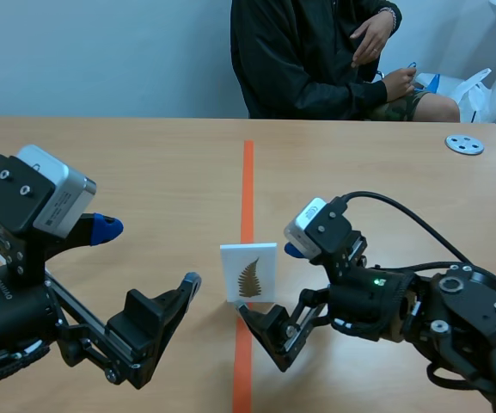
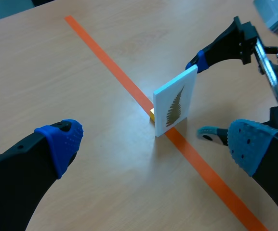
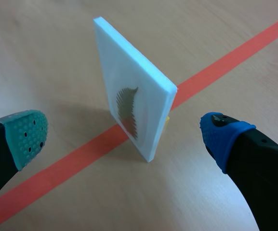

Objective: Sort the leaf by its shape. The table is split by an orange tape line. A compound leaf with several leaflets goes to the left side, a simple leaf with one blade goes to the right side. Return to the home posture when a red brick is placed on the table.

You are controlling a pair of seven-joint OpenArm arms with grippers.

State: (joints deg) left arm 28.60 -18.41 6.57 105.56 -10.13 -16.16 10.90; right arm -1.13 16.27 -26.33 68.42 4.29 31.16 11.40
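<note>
Standing upright on the orange tape line [image 1: 248,172] at the middle of the desk [image 1: 127,163], a white card [image 1: 248,273] printed with a fern frond rests on a small yellow foot [image 2: 152,114]. The right end effector [image 1: 266,279], fingers spread wide and gripping nothing, sits at the card's 4 o'clock, with the card just ahead of the gap. The left end effector [image 1: 149,254], likewise agape and empty, sits apart at the card's 8 o'clock. The many-leaflet frond looks bound for the left side. The thin card seems easy to topple. One pad touching before the other could tip it flat, a pinch near an edge might twist it off its foot, and a short carry would leave it on the line, unsorted.
</note>
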